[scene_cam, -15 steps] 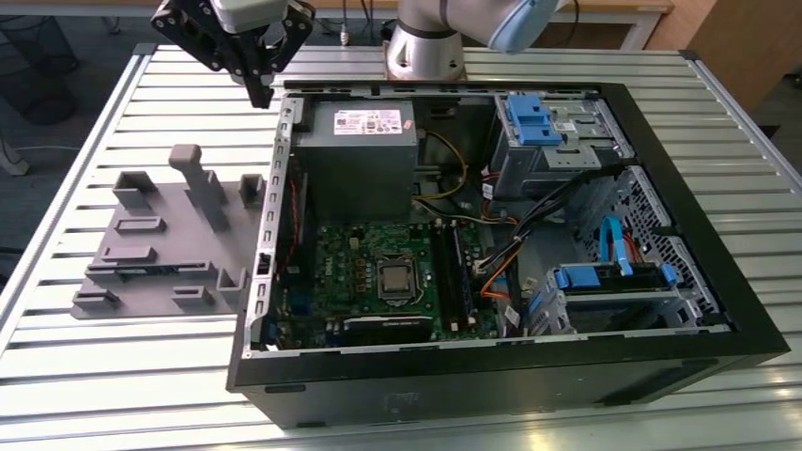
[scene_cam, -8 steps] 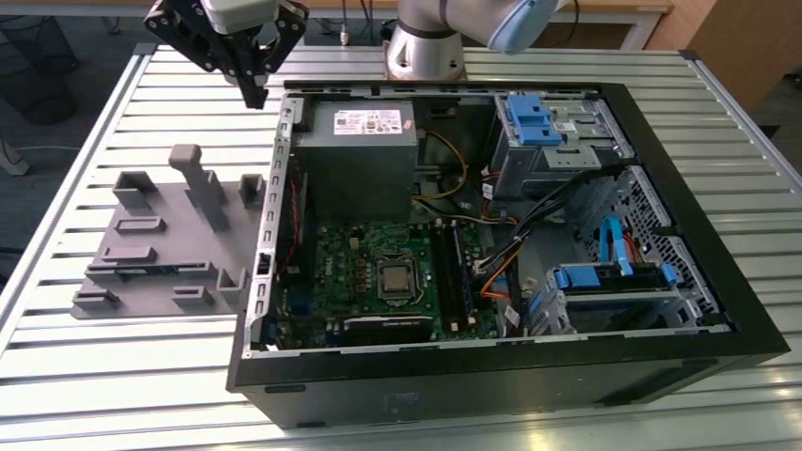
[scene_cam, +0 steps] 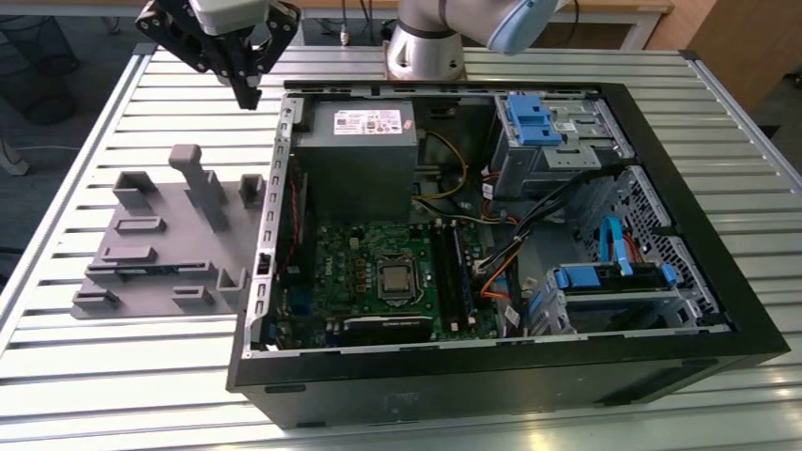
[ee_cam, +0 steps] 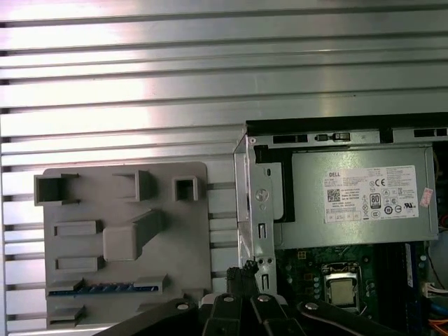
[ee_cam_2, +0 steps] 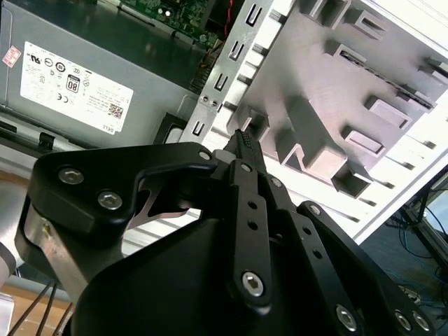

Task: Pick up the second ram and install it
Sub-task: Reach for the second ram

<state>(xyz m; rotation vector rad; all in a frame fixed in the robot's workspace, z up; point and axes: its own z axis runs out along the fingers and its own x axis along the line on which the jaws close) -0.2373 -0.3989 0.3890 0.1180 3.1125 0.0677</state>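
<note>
One stick, the second ram (ee_cam: 105, 288), lies slotted in the grey holder (ee_cam: 84, 203), lower left of the first wrist view. Pincer (scene_cam: 247, 97), closed and empty, hangs upper left in the exterior view. Descending unopened could jam the stick; swinging low could clip the case wall (scene_cam: 278, 169).

My gripper (scene_cam: 247, 92) is matte black, built from flat linkage bars pinned with silver hex-socket screws (ee_cam_2: 253, 282). My arm (scene_cam: 424, 42) is smooth silver-grey tubing, and it wears a pale blue joint cap (scene_cam: 519, 23).
</note>
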